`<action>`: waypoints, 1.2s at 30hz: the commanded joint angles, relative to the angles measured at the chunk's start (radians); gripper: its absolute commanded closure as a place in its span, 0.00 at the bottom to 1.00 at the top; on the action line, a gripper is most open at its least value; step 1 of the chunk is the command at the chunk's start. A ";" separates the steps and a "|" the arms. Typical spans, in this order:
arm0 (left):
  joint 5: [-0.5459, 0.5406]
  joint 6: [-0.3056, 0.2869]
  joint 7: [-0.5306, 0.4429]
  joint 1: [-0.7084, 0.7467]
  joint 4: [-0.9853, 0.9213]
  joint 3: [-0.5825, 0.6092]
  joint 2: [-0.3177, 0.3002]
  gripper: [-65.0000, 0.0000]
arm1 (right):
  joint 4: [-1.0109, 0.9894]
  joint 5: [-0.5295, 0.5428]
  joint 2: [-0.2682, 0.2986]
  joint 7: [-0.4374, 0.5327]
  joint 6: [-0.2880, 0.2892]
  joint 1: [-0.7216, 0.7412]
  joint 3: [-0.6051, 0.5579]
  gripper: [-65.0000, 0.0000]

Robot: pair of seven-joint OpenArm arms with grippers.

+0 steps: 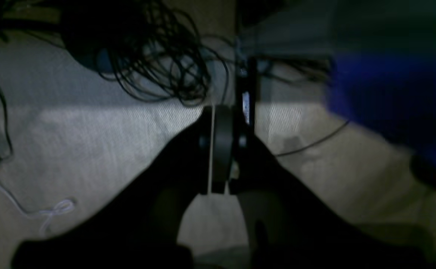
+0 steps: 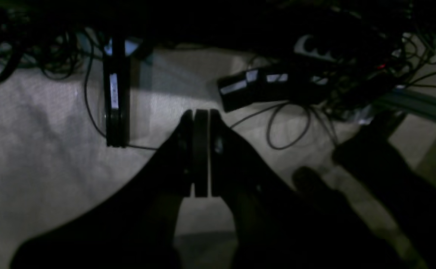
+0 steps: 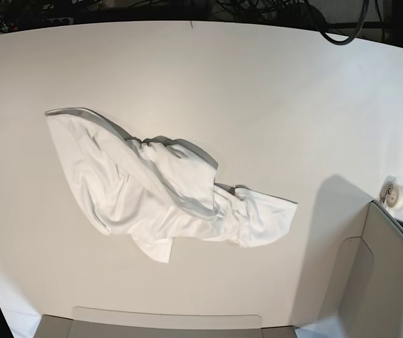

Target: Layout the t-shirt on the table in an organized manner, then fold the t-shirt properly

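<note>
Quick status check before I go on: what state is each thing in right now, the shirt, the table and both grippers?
t-shirt: crumpled in a loose heap, plain white side showing, not spread, not folded, nothing holding it.
table: shirt lying near its middle.
left gripper: shut, empty, off the table over floor and cables.
right gripper: shut, empty, also over floor and cables.

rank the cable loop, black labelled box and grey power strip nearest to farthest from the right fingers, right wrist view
1. cable loop, on the floor just right of the right fingers
2. black labelled box, beyond the loop, upper right
3. grey power strip, farthest back, upper right
</note>
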 commanded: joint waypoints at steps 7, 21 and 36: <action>0.002 0.000 -0.009 0.199 0.300 0.075 -0.073 1.00 | 0.343 0.005 0.125 0.012 -0.004 -0.227 0.011 1.00; 0.010 0.002 0.180 0.398 0.918 0.058 -0.269 1.00 | 0.852 -0.082 0.193 0.007 -0.068 -0.376 0.217 0.99; 0.006 -0.035 0.258 -0.030 0.918 -0.014 -0.320 0.84 | 0.943 -0.228 -0.030 -0.283 -0.065 0.126 0.177 0.66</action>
